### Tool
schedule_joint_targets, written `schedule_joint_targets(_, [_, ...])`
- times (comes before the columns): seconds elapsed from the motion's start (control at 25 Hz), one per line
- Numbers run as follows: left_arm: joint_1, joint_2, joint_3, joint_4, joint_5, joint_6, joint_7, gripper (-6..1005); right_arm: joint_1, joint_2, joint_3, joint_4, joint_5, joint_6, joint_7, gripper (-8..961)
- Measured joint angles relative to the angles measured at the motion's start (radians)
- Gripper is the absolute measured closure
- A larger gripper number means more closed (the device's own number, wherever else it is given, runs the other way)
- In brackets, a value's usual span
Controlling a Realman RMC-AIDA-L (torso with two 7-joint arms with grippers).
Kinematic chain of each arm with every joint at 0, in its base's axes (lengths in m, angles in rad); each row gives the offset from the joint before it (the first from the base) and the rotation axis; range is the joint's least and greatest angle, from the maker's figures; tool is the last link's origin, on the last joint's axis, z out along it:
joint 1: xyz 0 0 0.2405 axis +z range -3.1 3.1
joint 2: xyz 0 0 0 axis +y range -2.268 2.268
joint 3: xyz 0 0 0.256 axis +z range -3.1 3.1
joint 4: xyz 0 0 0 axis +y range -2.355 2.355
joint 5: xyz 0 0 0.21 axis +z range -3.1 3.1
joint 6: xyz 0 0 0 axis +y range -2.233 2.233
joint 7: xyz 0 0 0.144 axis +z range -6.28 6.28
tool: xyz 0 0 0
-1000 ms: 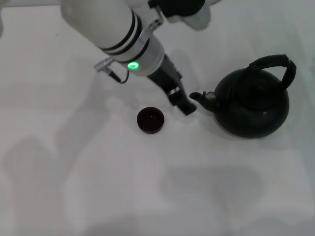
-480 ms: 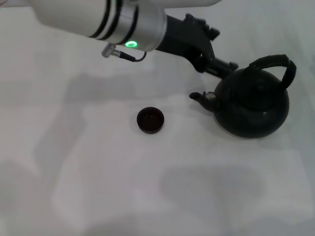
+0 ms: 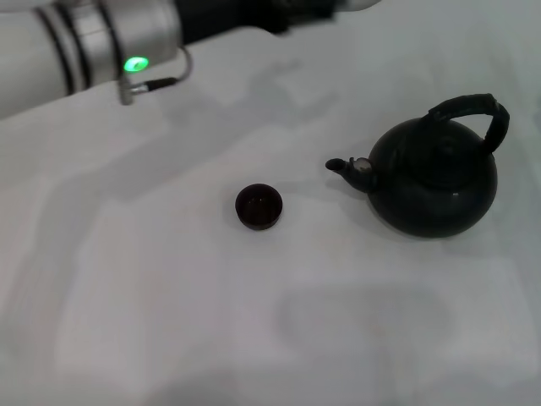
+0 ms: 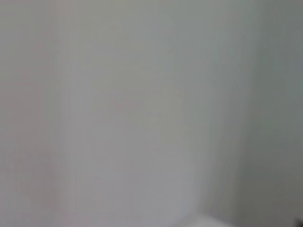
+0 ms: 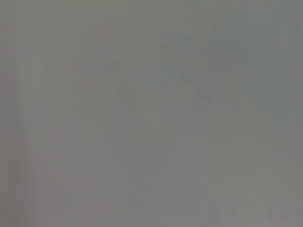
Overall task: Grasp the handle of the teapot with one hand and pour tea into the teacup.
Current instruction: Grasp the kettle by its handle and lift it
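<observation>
Left arm (image 3: 93, 46) crosses the top-left of the head view, white forearm with a green light, wrist running out of the top edge. Its gripper fingers are apart. Right arm and gripper are not in the head view. Both wrist views show only a blank pale surface, nothing usable.

Outward from the arm: teacup (image 3: 259, 206) sits upright on the white table (image 3: 169, 321), roughly mid-view, well apart from the arm. Teapot (image 3: 434, 174) stands upright to the right of the cup, near but not touching, spout pointing toward the cup. Handle (image 3: 473, 112) arches over the pot's top on the far right side, nothing gripping it.

Progress: judged as not started in effect. Handle not grasped, pot not lifted, no pour done. Left to do: reach the handle, clamp on it, lift, tilt the spout over the cup.

Containers: cup interior looks dark brownish; can't tell if liquid is in it. Teapot contents hidden.
</observation>
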Motion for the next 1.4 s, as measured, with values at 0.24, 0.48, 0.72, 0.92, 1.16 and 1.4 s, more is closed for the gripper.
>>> schedule_joint_targets(0.24, [0.040, 0.001, -0.070, -0.200, -0.412, 0.022, 0.269, 118, 0.004, 0.000, 0.010, -0.012, 0.000, -0.007, 0.016, 85])
schedule_joint_targets(0.48, [0.039, -0.002, -0.082, -0.440, -0.842, -0.025, 0.578, 118, 0.002, -0.007, 0.019, -0.008, -0.004, -0.100, 0.229, 85])
schedule_joint_targets(0.72, [0.039, -0.005, -0.076, -0.589, -1.087, -0.156, 0.842, 118, -0.014, -0.017, -0.038, 0.070, -0.072, -0.215, 0.398, 84])
schedule_joint_targets(0.92, [0.032, -0.004, -0.099, -0.665, -1.110, -0.203, 0.861, 122, -0.042, -0.012, -0.064, 0.194, -0.240, -0.326, 0.431, 84])
schedule_joint_targets(1.16, [0.022, -0.004, -0.163, -0.738, -1.116, -0.205, 0.859, 122, -0.070, -0.009, -0.065, 0.194, -0.364, -0.346, 0.421, 86])
schedule_joint_targets(1.4, [0.028, -0.004, -0.165, -0.744, -1.118, -0.206, 0.855, 122, -0.017, -0.006, -0.068, 0.186, -0.416, -0.274, 0.426, 88])
